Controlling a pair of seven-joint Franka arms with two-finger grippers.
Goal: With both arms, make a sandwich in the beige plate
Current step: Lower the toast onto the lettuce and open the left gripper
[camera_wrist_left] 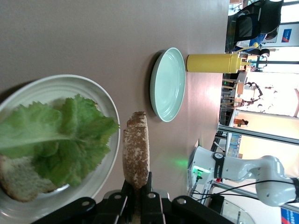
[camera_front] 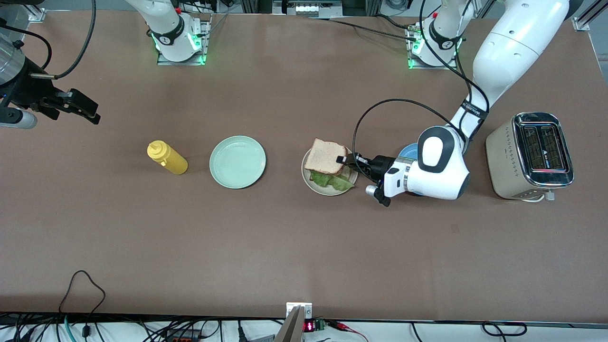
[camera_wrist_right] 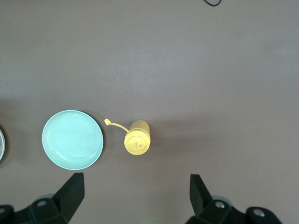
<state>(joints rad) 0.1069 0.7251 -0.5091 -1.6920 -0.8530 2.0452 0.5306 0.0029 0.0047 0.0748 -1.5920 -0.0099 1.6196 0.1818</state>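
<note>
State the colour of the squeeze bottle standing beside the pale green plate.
Yellow: the squeeze bottle is yellow all over, cap included. It shows best in the front view.

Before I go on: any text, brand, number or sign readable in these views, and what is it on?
None can be read for certain.
Toaster: small logo between the slots, too small to read.
Left arm's black wrist band: white lettering, blurred.
Red display at the table edge: digits unreadable.

Even overhead light is brightening the brown table [camera_front: 285, 237], casting only soft, short shadows beside the plates. In the left wrist view, bright windows [camera_wrist_left: 275, 88] are glaring white, washing out detail there.
</note>
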